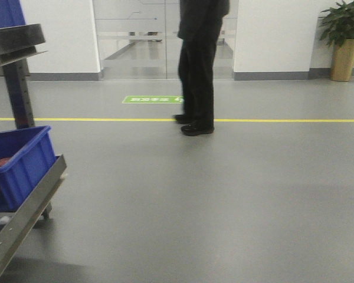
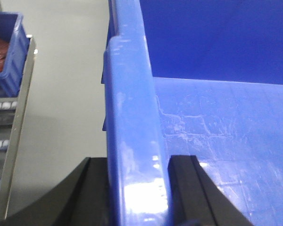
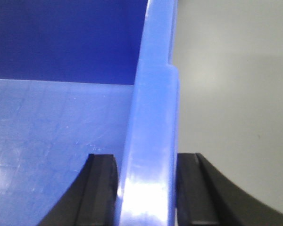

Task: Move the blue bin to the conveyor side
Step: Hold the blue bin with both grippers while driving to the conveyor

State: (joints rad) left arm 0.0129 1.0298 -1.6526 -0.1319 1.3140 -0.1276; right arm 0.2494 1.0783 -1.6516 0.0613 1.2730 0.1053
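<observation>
Blue bin (image 2: 217, 117) rim sits pinched between the left gripper's (image 2: 137, 188) 2 black fingers, 1 inside the wall, 1 outside. The right gripper (image 3: 146, 188) clamps the opposite rim likewise. The plastic is glossy and scuffed, with a thick rounded lip. Left of the bin lie grey floor (image 2: 70, 94) and a steel rack (image 2: 17, 117) carrying a smaller blue crate (image 2: 14, 61) with red contents. Only the front view shows a person (image 1: 197, 59) in black, a yellow floor line (image 1: 283, 120) and a potted plant (image 1: 342, 23).

Glossy smooth plastic on the blue bin (image 2: 132, 141), its inner bottom scuffed whitish; dull brushed metal on the shelf rail (image 1: 23, 218); floor (image 1: 224, 206) smooth grey, faint sheen.
</observation>
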